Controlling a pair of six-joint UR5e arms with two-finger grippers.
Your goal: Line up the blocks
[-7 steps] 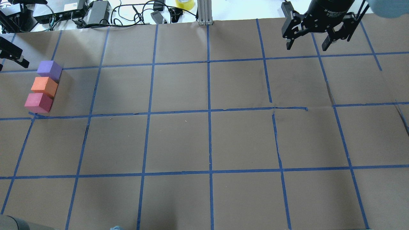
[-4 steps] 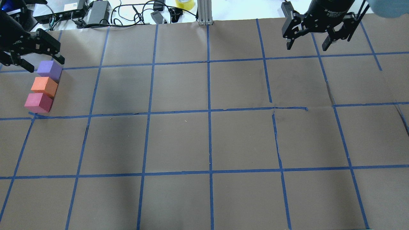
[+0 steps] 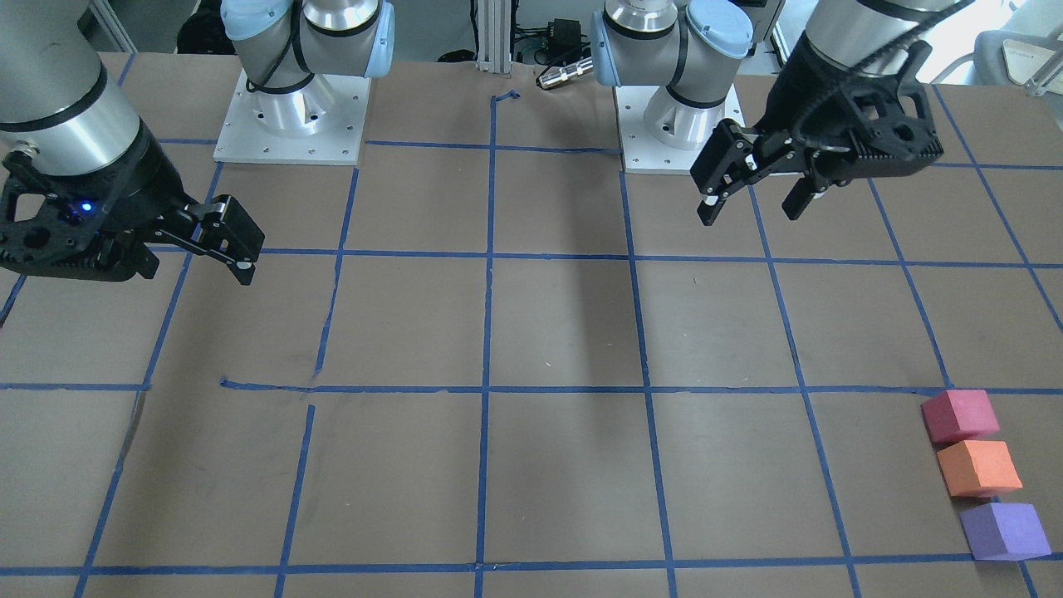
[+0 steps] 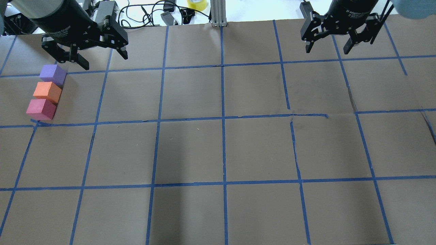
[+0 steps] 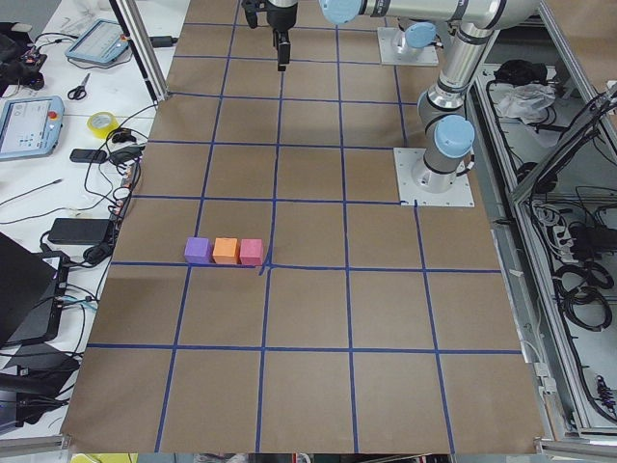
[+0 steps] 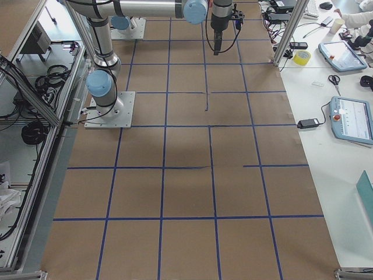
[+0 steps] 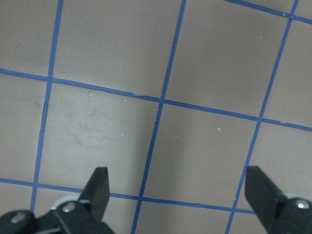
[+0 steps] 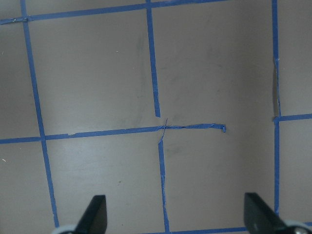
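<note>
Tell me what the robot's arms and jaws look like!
Both arms are shiny silver tubes with pale blue caps at the joints. The left gripper and right gripper are black, each with two flat-tipped jaws. Black cables run along the wrists; a small blue light glows on the right gripper.

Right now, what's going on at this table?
Nothing is being held. The purple block, orange block and pink block sit side by side in a straight row near the left edge of the table. The left gripper hangs open above the table on that side; the right gripper hangs open on the far side, away from the blocks.
</note>
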